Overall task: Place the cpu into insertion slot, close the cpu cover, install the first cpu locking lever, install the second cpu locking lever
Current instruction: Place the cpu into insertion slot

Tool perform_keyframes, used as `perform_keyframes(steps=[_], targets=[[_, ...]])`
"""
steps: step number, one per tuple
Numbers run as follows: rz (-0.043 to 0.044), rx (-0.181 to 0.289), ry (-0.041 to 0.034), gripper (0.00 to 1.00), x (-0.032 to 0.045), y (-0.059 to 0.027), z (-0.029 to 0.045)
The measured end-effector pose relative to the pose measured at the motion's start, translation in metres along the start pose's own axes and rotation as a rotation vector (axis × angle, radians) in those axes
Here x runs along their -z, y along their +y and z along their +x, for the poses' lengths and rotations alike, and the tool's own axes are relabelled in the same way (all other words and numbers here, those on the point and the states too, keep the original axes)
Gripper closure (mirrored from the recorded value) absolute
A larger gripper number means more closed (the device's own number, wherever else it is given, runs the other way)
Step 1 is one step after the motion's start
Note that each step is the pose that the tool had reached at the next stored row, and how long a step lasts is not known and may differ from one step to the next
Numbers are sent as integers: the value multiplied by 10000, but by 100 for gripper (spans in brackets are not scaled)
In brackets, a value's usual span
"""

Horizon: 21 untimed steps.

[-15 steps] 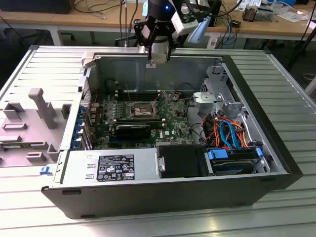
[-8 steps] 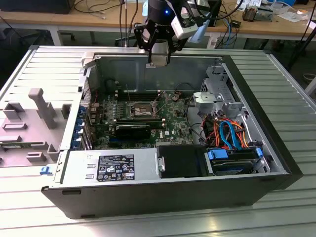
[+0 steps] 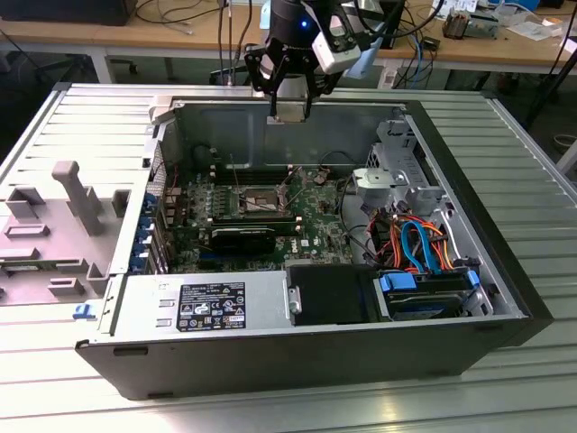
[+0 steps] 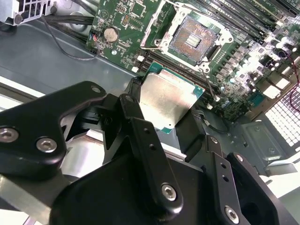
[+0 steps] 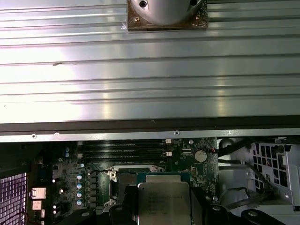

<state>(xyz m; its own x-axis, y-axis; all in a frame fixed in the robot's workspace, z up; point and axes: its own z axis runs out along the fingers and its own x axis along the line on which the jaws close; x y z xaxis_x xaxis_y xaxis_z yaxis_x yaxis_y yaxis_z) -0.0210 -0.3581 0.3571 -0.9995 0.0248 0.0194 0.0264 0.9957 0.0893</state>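
My gripper (image 3: 290,97) hangs above the back wall of the open computer case, shut on the cpu (image 3: 290,110). The cpu (image 4: 168,101) is a flat square chip with a dull silver top, pinched at two opposite edges between black fingers (image 4: 133,93). Below it lies the green motherboard (image 3: 311,212) with the insertion slot (image 3: 257,200), a square socket with a dark centre (image 4: 192,40) and a silver rim, uncovered and with nothing in it. In the first wrist view the cpu (image 5: 161,201) hides most of the insertion slot (image 5: 123,180). I cannot make out the cpu cover for sure.
Long black memory slots (image 4: 243,23) run beside the socket. A grey power supply (image 3: 203,307), a black shroud (image 3: 329,293) and a drive with blue and orange cables (image 3: 419,248) line the case's front. A grey plastic fixture (image 3: 68,216) sits on the ribbed table at the exterior view's left.
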Motion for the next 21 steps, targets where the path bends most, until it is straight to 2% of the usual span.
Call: perform_keyframes(steps=[21], targets=[[0,0,0,46,-35,-5,-1]])
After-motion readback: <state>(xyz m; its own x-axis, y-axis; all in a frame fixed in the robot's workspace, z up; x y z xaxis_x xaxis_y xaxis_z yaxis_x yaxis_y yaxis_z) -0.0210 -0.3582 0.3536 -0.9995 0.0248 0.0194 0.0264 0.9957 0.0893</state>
